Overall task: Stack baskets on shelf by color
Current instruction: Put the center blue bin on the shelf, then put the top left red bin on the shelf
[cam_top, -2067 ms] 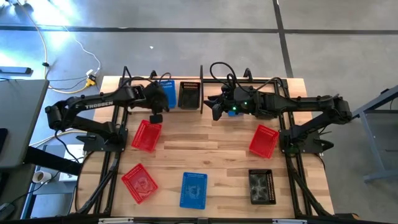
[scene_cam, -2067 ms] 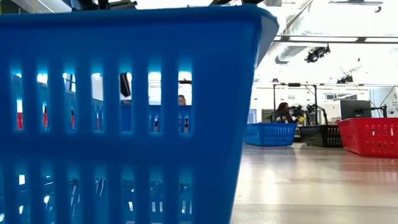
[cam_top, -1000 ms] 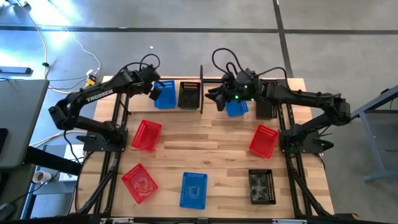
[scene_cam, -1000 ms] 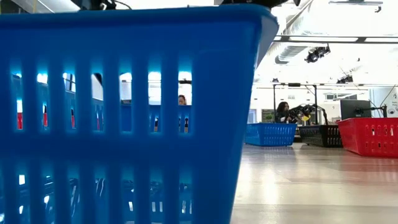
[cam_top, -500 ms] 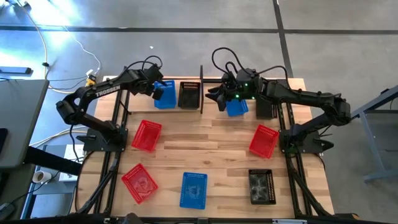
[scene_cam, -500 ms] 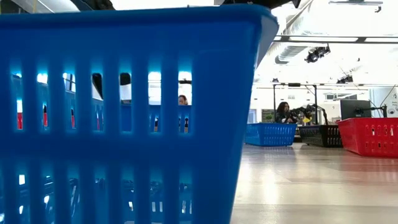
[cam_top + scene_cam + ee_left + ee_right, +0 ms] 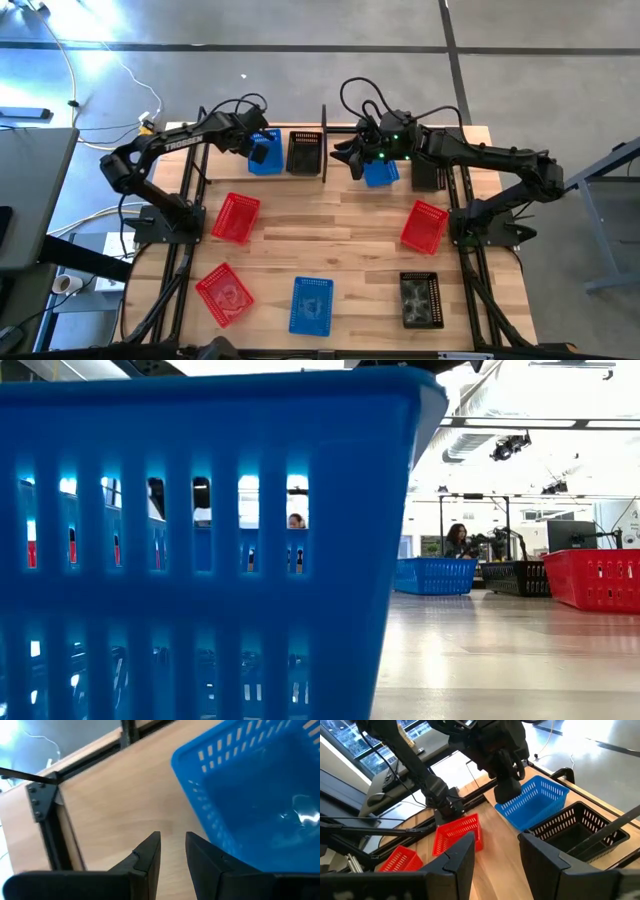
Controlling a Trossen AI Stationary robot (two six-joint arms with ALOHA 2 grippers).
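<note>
The shelf [image 7: 323, 128] runs along the table's far edge, with an upright divider. A blue basket [image 7: 267, 156] and a black basket [image 7: 304, 152] stand on it left of the divider. My left gripper [image 7: 256, 150] hovers at that blue basket's left side. Its fingers [image 7: 172, 842] are a little open beside the basket's wall [image 7: 260, 795], over bare board. Right of the divider, my right gripper [image 7: 347, 160] is open [image 7: 495, 847] and points at the divider. Another blue basket [image 7: 381, 174] lies under its wrist, with a black one [image 7: 428, 172] beside it.
On the table lie red baskets [image 7: 236, 218] [image 7: 224, 293] [image 7: 423, 225], a blue basket [image 7: 311, 305] that fills the low view [image 7: 200, 540], and a black basket [image 7: 420, 298]. Bare wood lies mid-table. People show in the room beyond.
My left arm's elbow has swung toward the table's far right while its gripper stayed close by the blue basket on the shelf, edging slightly toward it. The basket has kept its place. My right arm has kept still.
</note>
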